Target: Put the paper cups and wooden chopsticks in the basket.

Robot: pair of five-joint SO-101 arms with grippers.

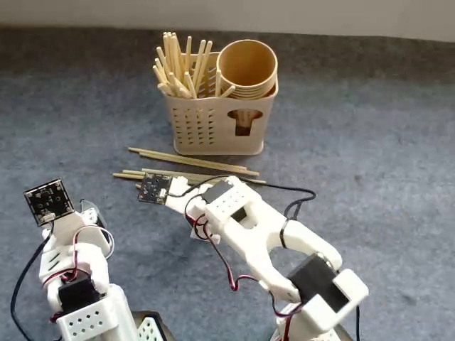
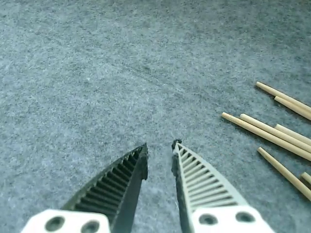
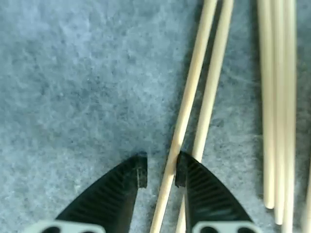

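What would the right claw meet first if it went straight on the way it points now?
Probably the chopstick lying between the tips of the right claw, then the carpet; depth is unclear.

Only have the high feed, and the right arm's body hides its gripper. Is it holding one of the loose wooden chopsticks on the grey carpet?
Observer: Not gripped. The right gripper is open, with one pale wooden chopstick running through the gap between its tips.
Operator: Only one in the gap?
Observer: Yes. A second chopstick lies right beside it and passes under one finger, outside the gap at the tips.
Operator: And the left gripper?
Observer: The left gripper is open over bare grey carpet; the nearest chopstick ends lie off to one side, none between its tips.
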